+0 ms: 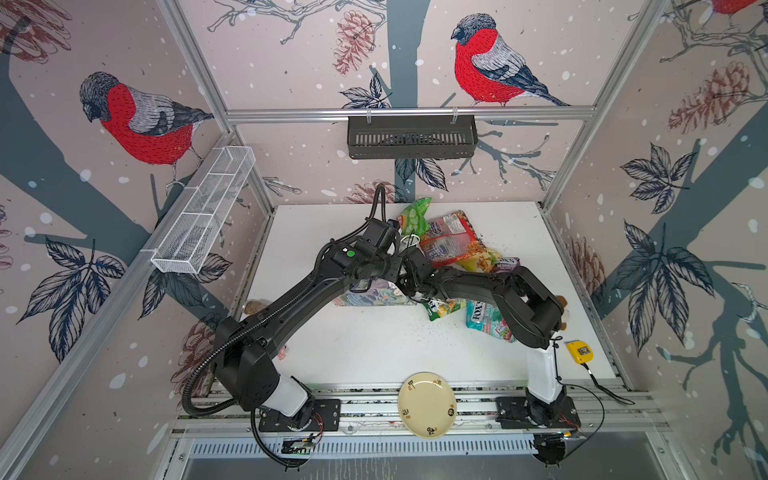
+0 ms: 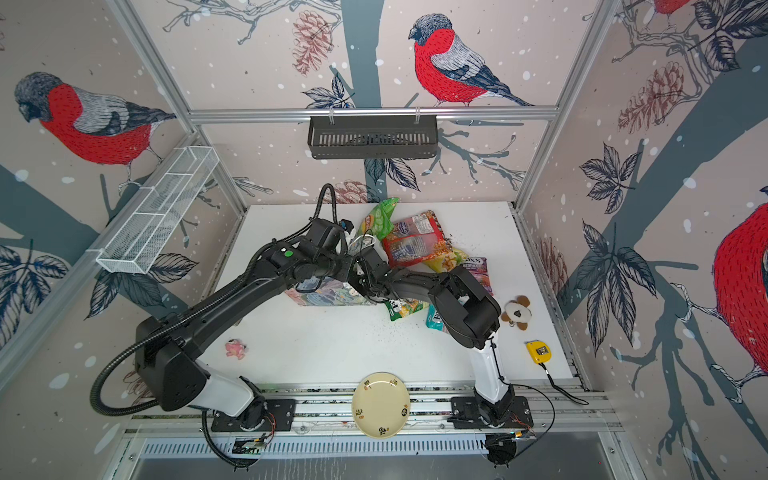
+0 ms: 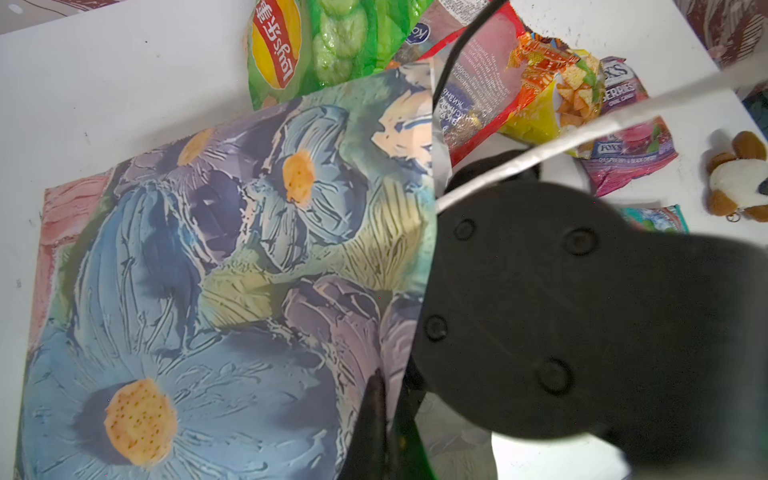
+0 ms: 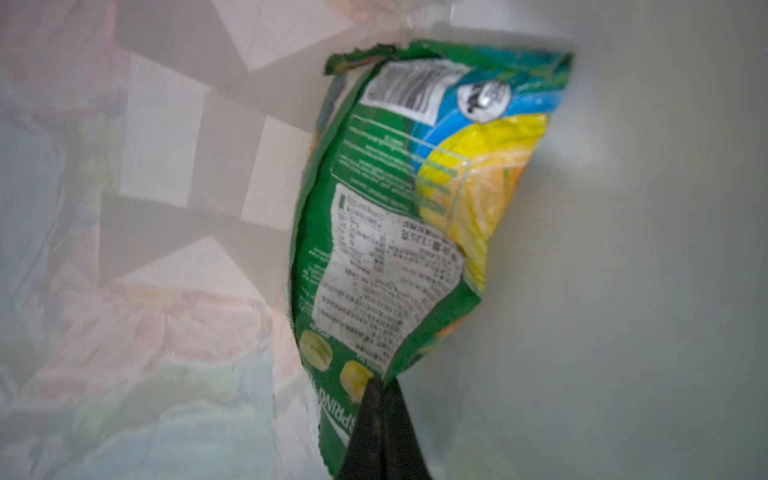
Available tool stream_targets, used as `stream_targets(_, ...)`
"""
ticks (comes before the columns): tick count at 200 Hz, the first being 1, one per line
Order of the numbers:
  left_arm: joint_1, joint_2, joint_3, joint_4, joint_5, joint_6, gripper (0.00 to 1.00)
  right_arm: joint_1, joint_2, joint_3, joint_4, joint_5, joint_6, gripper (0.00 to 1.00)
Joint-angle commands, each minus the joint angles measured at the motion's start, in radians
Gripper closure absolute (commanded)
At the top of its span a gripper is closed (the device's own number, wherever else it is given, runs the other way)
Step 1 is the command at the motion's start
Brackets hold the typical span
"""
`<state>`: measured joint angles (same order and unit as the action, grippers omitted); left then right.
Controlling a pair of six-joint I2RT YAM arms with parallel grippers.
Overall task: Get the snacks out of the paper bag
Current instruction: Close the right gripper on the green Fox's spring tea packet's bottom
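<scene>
left wrist: lay's packet (image 3: 324, 45), fox's berries packet (image 3: 623, 137)

Small booth seen from above, walled on three sides with pale pink wallpaper (image 1: 291, 62). The paper is printed with large red-breasted bullfinches (image 1: 486, 62), brown pine cones (image 1: 353, 39), dark blue leaves (image 1: 660, 174) and grey-blue branches, dotted with white flecks. Silver metal bars (image 1: 407, 113) frame the corners and cross the back wall. A black slotted basket (image 1: 411, 137) hangs from the back bar. A long white wire basket (image 1: 203, 212) is fixed to the left wall. The booth's floor is a white tabletop (image 1: 374, 353), with silver rails (image 1: 365, 409) and a slotted grille (image 1: 415, 448) along its near edge. Light is bright and even.
</scene>
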<state>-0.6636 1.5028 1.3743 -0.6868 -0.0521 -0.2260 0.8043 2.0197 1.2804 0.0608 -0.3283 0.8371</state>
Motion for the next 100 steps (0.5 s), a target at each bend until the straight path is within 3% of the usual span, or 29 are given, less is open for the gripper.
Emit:
stream_targets(1, 0.001, 0.004, -0.013, -0.088, -0.106, 0.039, 1.0, -0.005, -0.037, -0.015, 0.018, 0.013, -0.029, 1.0)
stream_targets(32, 0.001, -0.016, -0.043, -0.083, -0.165, 0.064, 1.0, -0.019, -0.088, -0.056, 0.058, 0.02, -0.02, 1.0)
stream_targets(100, 0.002, -0.018, -0.042, -0.079, -0.181, 0.077, 1.0, -0.042, -0.119, -0.071, 0.051, 0.023, -0.033, 1.0)
